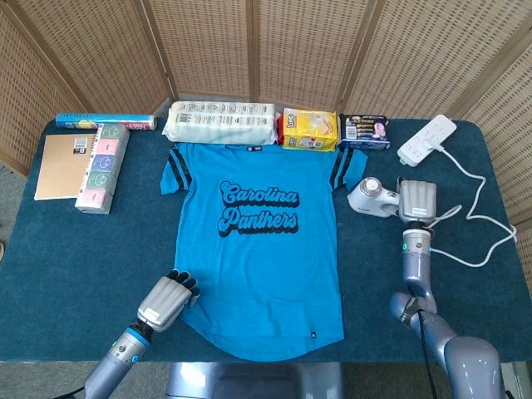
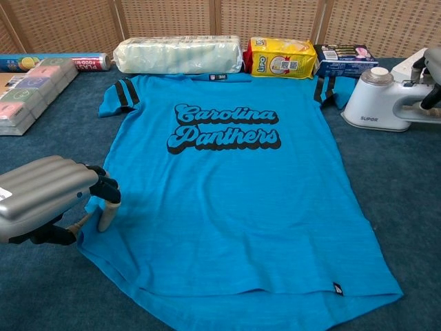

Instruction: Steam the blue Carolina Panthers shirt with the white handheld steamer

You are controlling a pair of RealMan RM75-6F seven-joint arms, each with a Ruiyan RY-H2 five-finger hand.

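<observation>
You had a dark blue carpeted table (image 1: 75,249) in front of you, backed by woven wicker screens (image 1: 307,50). Along its far edge lay a blue roll box (image 1: 104,122), a long white wrapped pack (image 1: 220,122), a yellow packet (image 1: 309,129) and a dark packet (image 1: 363,131). At far left sat a brown notebook (image 1: 60,166) with a stack of pastel boxes (image 1: 101,166) just beside it. A white power strip (image 1: 427,138) lay at far right, its cord (image 1: 480,212) looping toward the near edge.

The blue Carolina Panthers shirt (image 1: 262,249) was spread flat in the middle of the table, collar toward the far edge. The white handheld steamer (image 1: 371,197) stood just off its sleeve on the right-hand side.

Your left hand (image 1: 168,299) rested on the shirt's near corner, fingers curled down with their tips pressing the hem; whether it pinched the cloth, I cannot tell. Your right hand (image 1: 417,201) was wrapped around the steamer's handle, back of the hand up, forearm running straight back toward the near edge.
</observation>
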